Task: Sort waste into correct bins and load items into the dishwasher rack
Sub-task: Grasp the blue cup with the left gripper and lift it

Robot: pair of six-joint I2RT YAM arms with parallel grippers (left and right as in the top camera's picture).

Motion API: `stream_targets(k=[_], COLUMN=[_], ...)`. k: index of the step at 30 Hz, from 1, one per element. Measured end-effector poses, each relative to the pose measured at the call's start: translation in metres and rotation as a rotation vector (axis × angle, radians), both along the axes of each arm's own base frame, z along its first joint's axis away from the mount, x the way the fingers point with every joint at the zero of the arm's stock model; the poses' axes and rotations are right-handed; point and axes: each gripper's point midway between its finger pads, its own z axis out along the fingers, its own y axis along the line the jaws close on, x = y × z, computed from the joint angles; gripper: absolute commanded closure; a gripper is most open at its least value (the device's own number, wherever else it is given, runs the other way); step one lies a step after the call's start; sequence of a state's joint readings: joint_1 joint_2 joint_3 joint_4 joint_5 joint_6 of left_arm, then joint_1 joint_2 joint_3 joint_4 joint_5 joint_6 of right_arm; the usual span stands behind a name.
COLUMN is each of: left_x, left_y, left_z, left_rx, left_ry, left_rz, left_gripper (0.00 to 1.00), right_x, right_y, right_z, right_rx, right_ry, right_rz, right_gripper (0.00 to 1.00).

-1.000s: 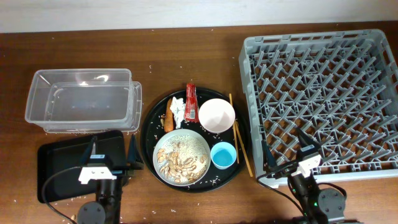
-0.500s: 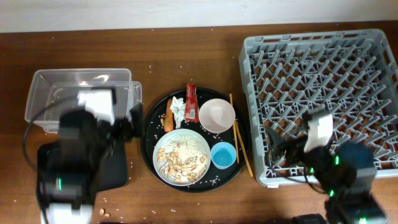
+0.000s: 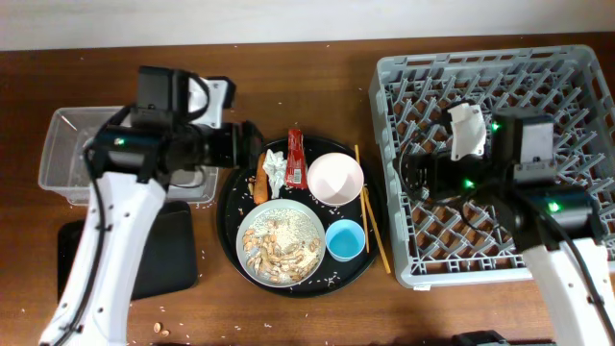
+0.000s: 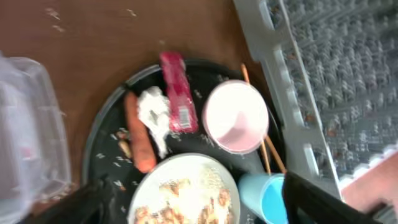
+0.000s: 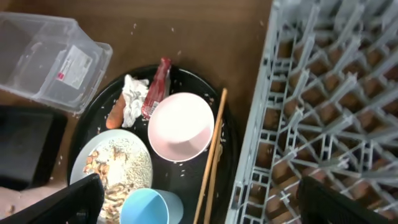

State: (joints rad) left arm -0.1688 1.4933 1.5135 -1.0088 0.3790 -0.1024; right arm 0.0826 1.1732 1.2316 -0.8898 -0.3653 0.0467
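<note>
A crumpled white tissue point(image 3: 275, 168), a red snack wrapper point(image 3: 295, 157) and an orange carrot piece point(image 3: 259, 186) lie at the back of a round black tray. On it too are a grey-white plate point(image 3: 281, 241) with beige scraps and rice, a pinkish-white bowl point(image 3: 334, 178), a light-blue cup point(image 3: 345, 239) and wooden chopsticks point(image 3: 370, 216). My left gripper point(image 3: 252, 144) is open and empty above the tray's left edge. My right gripper point(image 3: 408, 178) is open and empty over the left side of the grey dishwasher rack point(image 3: 500, 106). Left wrist view shows the wrapper point(image 4: 176, 92), the bowl point(image 4: 235, 116) and the open jaws point(image 4: 199, 208).
The round black tray point(image 3: 332, 281) sits mid-table. The clear plastic tub point(image 3: 72, 154) stands at the left, partly under my left arm. The shallow black rectangular tray point(image 3: 168, 259) lies in front of it. Rice grains are scattered on the wooden table.
Both arms have risen from the table's front edge. The left gripper moved back to the round tray's left edge. The right moved back over the rack's left side.
</note>
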Motion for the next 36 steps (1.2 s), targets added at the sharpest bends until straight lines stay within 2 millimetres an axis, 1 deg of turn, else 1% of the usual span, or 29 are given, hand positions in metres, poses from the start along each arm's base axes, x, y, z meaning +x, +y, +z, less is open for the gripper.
stream_targets(k=[2, 5, 6, 7, 9, 10, 11, 13, 15, 17, 18, 21, 22, 24, 25, 27, 31, 33, 36], left_x=[-0.014, -0.035, -0.041, -0.049, -0.062, -0.067, -0.072, -0.081, -0.086, -0.092, -0.093, -0.094, -0.093, -0.092, -0.093, -0.093, -0.097, -0.101, -0.101], left_y=[-0.022, -0.06, -0.069, -0.086, -0.109, -0.118, -0.125, -0.137, -0.143, -0.148, -0.149, -0.149, -0.149, -0.148, -0.147, -0.146, -0.142, -0.138, -0.14], left_z=[-0.013, -0.04, -0.048, -0.061, -0.08, -0.087, -0.094, -0.111, -0.123, -0.142, -0.151, -0.161, -0.165, -0.172, -0.177, -0.184, -0.179, -0.165, -0.134], left_rx=[0.019, 0.101, 0.127, 0.166, 0.221, 0.24, 0.262, 0.323, 0.367, 0.42, 0.442, 0.463, 0.469, 0.485, 0.495, 0.508, 0.523, 0.538, 0.524], left_ry=[0.058, 0.127, 0.142, 0.163, 0.188, 0.197, 0.204, 0.214, 0.228, 0.254, 0.269, 0.289, 0.294, 0.305, 0.316, 0.333, 0.364, 0.396, 0.407], left_rz=[-0.084, -0.223, -0.258, -0.313, -0.394, -0.425, -0.451, -0.502, -0.526, -0.557, -0.565, -0.568, -0.569, -0.568, -0.572, -0.575, -0.579, -0.583, -0.592], left_gripper=[0.15, 0.15, 0.15, 0.16, 0.21, 0.25, 0.32, 0.43, 0.48, 0.47, 0.49, 0.59, 0.73, 0.96, 0.99, 1.0, 1.0, 1.0, 1.0], right_x=[0.005, 0.011, 0.012, 0.013, 0.014, 0.013, 0.012, 0.008, 0.006, 0.003, 0.003, 0.003, 0.003, 0.003, 0.003, 0.002, 0.002, 0.003, 0.002], right_y=[-0.008, -0.028, -0.036, -0.044, -0.061, -0.067, -0.072, -0.076, -0.077, -0.077, -0.077, -0.077, -0.077, -0.077, -0.077, -0.077, -0.077, -0.078, -0.078], right_z=[-0.008, -0.023, -0.028, -0.032, -0.041, -0.045, -0.049, -0.055, -0.059, -0.063, -0.063, -0.063, -0.064, -0.064, -0.064, -0.064, -0.064, -0.064, -0.064], right_rx=[0.017, 0.028, 0.032, 0.038, 0.046, 0.048, 0.049, 0.051, 0.049, 0.049, 0.048, 0.048, 0.048, 0.048, 0.047, 0.045, 0.044, 0.043, 0.042], right_ry=[0.044, 0.125, 0.15, 0.174, 0.221, 0.24, 0.261, 0.298, 0.321, 0.345, 0.348, 0.349, 0.349, 0.35, 0.35, 0.35, 0.35, 0.349, 0.35], right_rz=[-0.062, -0.199, -0.243, -0.291, -0.372, -0.401, -0.423, -0.45, -0.459, -0.463, -0.463, -0.463, -0.463, -0.463, -0.464, -0.465, -0.465, -0.467, -0.467], right_gripper=[0.02, 0.02, 0.02, 0.02, 0.02, 0.02, 0.02, 0.02, 0.02, 0.02, 0.02, 0.02, 0.02, 0.02, 0.02, 0.02, 0.02, 0.02, 0.02])
